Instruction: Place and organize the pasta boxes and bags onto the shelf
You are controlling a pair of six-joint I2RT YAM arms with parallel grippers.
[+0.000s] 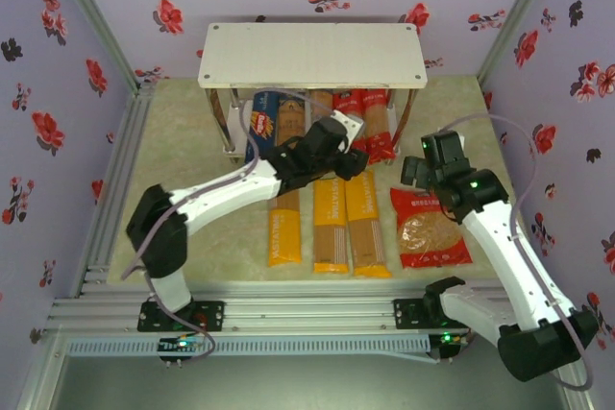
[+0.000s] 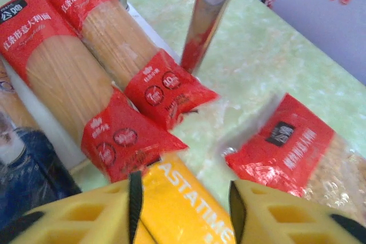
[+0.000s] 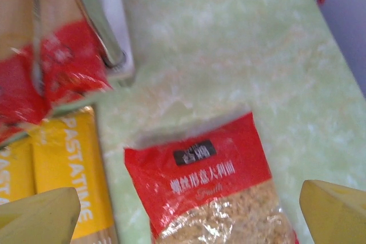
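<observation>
Bag of short pasta [image 3: 200,181] lies directly beneath right claw [image 3: 189,204], which gapes wide and holds nothing.

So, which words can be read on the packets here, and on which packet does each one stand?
"PASTATIME": yellow soft plastic packet.
"直条形意大利面": long narrow red plastic packet.
"螺丝形意大利面": wide red plastic bag.
Smaller script on the red packets: too blurred to read.
Logo on the dark-blue cardboard box: "Barilla".

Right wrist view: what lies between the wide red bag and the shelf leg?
Nothing. The right wrist view shows bare green tabletop between the wide red bag and the shelf leg.
</observation>
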